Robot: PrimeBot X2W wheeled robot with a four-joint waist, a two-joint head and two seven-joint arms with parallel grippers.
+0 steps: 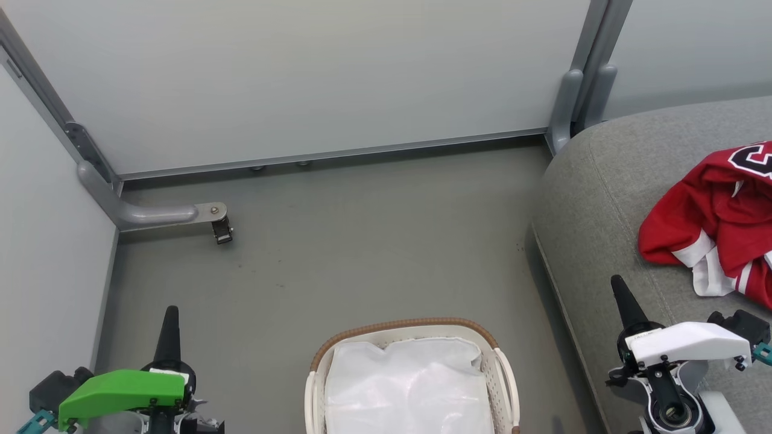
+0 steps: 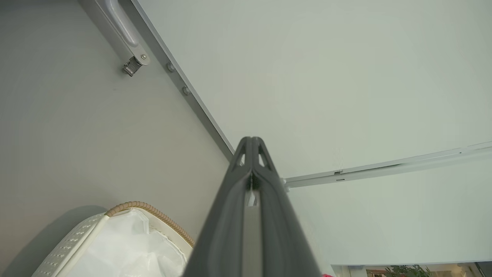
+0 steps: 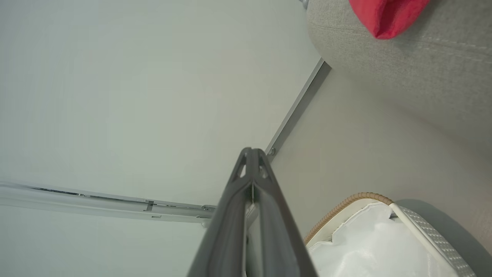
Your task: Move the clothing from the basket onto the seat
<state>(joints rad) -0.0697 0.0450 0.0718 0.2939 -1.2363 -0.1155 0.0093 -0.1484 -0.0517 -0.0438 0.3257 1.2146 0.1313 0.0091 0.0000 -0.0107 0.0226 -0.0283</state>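
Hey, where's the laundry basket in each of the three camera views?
Head view: basket at bottom centre, cut by the bottom edge.
Left wrist view: basket at lower left.
Right wrist view: basket at lower right.
Shared landmark: the grey rail along the wall's foot.

Soft, even, bright light; a faint shadow edges the basket on the floor. Wrist views bow the rails.
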